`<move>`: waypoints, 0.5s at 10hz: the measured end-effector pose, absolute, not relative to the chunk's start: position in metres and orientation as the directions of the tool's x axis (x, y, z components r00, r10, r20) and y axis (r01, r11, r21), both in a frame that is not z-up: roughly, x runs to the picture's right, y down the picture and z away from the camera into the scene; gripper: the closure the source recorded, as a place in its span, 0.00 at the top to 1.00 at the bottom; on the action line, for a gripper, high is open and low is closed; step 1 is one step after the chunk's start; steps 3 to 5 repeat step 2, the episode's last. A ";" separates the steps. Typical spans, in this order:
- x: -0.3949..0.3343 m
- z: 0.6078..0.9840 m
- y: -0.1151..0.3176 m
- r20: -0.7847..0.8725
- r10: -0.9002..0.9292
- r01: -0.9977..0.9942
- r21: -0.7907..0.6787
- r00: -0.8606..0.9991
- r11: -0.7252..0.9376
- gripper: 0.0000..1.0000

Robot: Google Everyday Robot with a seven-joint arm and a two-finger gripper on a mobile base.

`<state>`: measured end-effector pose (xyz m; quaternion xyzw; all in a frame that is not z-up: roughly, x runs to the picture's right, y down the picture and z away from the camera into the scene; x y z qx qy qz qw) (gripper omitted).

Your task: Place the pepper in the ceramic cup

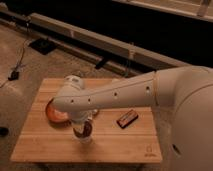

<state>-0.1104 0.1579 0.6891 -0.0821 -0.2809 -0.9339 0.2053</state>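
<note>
Wooden table (125, 142) fills the lower part of the camera view. At its left lies the red-orange bowl (52, 114), partly hidden by the white arm (115, 95). Just right of the bowl stands the ceramic cup (85, 136), with the gripper (84, 127) lowered straight over it; something dark red, seemingly the pepper (86, 131), sits at the cup's mouth beneath the gripper, though whether the jaws are parted or holding it cannot be told. Further right lies a dark brown block (127, 118), well apart from the cup.
</note>
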 end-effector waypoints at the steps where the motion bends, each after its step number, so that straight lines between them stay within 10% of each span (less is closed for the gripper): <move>1: -0.111 0.689 0.158 0.268 -0.336 0.428 0.491 -0.903 -0.759 0.60; 5: -0.111 0.689 0.158 0.268 -0.335 0.427 0.491 -0.903 -0.759 0.60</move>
